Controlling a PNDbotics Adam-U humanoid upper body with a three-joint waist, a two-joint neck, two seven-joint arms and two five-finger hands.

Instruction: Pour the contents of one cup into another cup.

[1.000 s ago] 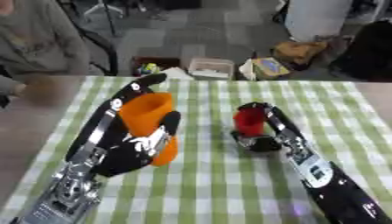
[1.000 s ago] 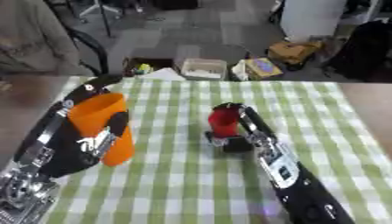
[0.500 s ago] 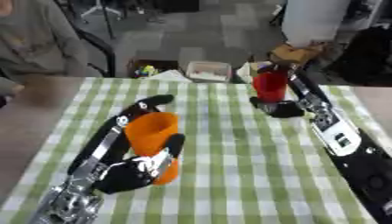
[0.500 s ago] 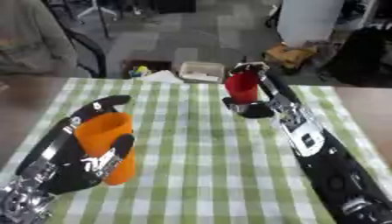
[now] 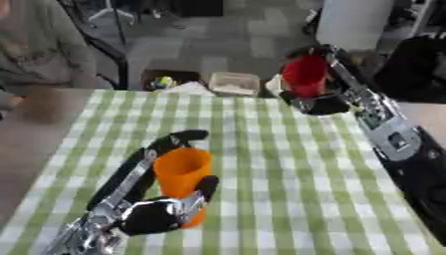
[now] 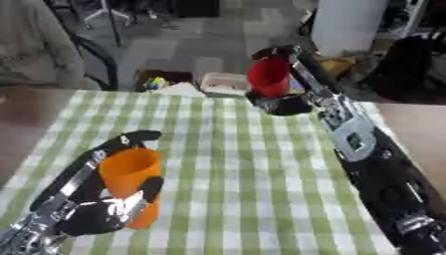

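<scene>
An orange cup (image 5: 181, 179) is held upright above the green checked cloth at the lower left, with my left hand (image 5: 157, 214) curled round it, fingers behind and thumb in front. A red cup (image 5: 305, 75) is held upright by my right hand (image 5: 324, 103) above the far right edge of the table, fingers wrapped round its far side and base. The two cups are far apart. What is inside either cup is hidden from view.
The table (image 5: 287, 169) is covered by a green and white checked cloth. Beyond its far edge lie a small tray (image 5: 231, 82) and other items on the floor. A person sits at the far left.
The right hand has raised the red cup. The left hand with the orange cup has moved nearer and lower. The camera view has also shifted.
</scene>
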